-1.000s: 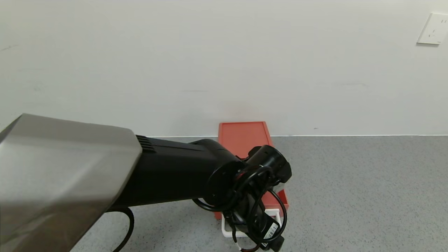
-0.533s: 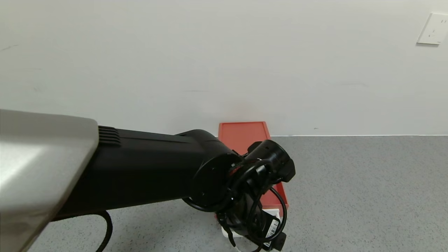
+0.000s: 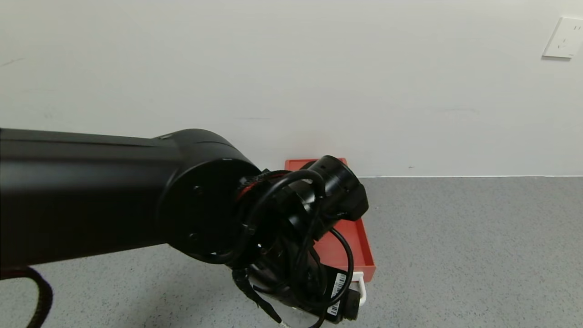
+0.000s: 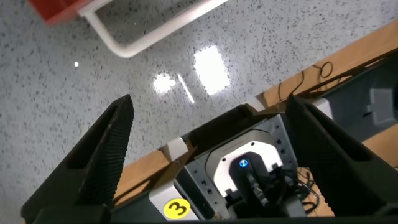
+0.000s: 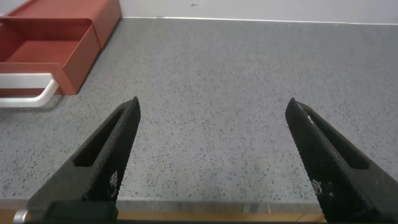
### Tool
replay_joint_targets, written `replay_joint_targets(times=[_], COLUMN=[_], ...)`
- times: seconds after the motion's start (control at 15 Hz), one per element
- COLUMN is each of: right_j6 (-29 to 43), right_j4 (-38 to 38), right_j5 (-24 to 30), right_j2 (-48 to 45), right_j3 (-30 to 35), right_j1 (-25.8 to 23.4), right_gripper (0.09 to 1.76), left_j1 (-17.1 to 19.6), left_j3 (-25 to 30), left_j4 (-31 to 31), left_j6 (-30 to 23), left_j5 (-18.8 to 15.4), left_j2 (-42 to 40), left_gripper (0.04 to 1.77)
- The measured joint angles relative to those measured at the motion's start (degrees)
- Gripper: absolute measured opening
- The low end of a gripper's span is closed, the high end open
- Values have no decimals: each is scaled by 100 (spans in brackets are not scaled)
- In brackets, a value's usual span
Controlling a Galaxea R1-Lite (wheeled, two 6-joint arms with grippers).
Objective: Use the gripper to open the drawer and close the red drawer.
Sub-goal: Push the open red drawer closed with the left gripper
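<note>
The left claw (image 4: 211,134) hung with its two dark fingers (image 4: 102,155) spread wide and nothing between them, clear of the white handle (image 4: 140,34), which lay apart from the fingertips over the grey speckled bench (image 4: 186,81). From the head view, that claw's body (image 3: 319,291), wrapped in looped black cables (image 3: 337,255) and carrying a white barcode sticker (image 3: 336,287), sat just in front of the red drawer (image 3: 344,248) at its near end, hiding most of the handle so that only a short white corner (image 3: 360,284) showed beside it. The left arm (image 3: 114,196) reached across from the robot's left, its thick black joint covering the middle of the drawer unit.

The red drawer stood pulled out of its orange-red housing (image 5: 68,15), the shallow tray open toward the robot and its inside bare. The far end of the housing (image 3: 291,163) rested close against the white wall (image 3: 291,82) where bench and wall met.

The right claw (image 5: 214,155) was parked to the right of the drawer, well apart from it, fingers likewise splayed and empty above the bench. A white wall socket (image 3: 564,37) sat high on the wall to the far right.
</note>
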Motion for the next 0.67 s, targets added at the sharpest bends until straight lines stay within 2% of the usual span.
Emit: replay_joint_targets(times=[0.53, 0.67], right_j6=[2, 2], right_j4=[0, 0], right_j5=[5, 2], right_j2=[0, 0], right_j3=[0, 0], right_j1=[0, 0], right_gripper=[171, 171], left_j1=[245, 295], left_j3=[-2, -13], left_j4=[438, 451], left_j6=[-102, -271], left_j5=[60, 63], left_j2=[-601, -628], left_gripper=[175, 175])
